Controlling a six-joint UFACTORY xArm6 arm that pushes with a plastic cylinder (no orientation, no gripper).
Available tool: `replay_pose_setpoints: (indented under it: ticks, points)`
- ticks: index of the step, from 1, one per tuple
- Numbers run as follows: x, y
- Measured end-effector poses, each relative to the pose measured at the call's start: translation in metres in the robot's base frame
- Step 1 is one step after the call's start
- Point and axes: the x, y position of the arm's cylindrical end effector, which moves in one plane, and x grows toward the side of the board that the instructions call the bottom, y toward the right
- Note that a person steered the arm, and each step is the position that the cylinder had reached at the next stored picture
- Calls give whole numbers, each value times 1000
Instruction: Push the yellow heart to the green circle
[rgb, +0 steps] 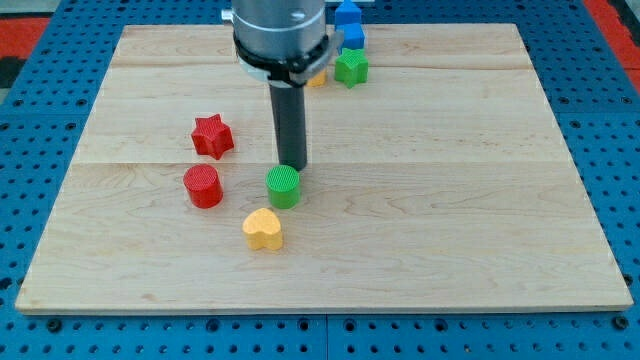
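The yellow heart (263, 229) lies on the wooden board below centre-left. The green circle (283, 186) stands just above and to the right of it, a small gap between them. My tip (292, 165) is right above the green circle, at its upper edge, touching or nearly touching it. The rod runs straight up to the arm's grey body at the view's top.
A red star (212, 136) and a red circle (203, 186) sit left of the green circle. At the top a green star (351, 69), two blue blocks (348, 14) (353, 38) and a partly hidden yellow block (316, 79) cluster by the arm. The board's (480, 230) edges meet blue pegboard.
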Motion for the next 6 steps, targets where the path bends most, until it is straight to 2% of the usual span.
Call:
replay_pose_setpoints:
  ticks: [1, 2, 3, 4, 5, 6]
  points:
    - [10, 40]
    - [40, 63]
    - [95, 54]
    - [124, 13]
    - [126, -30]
    - [107, -34]
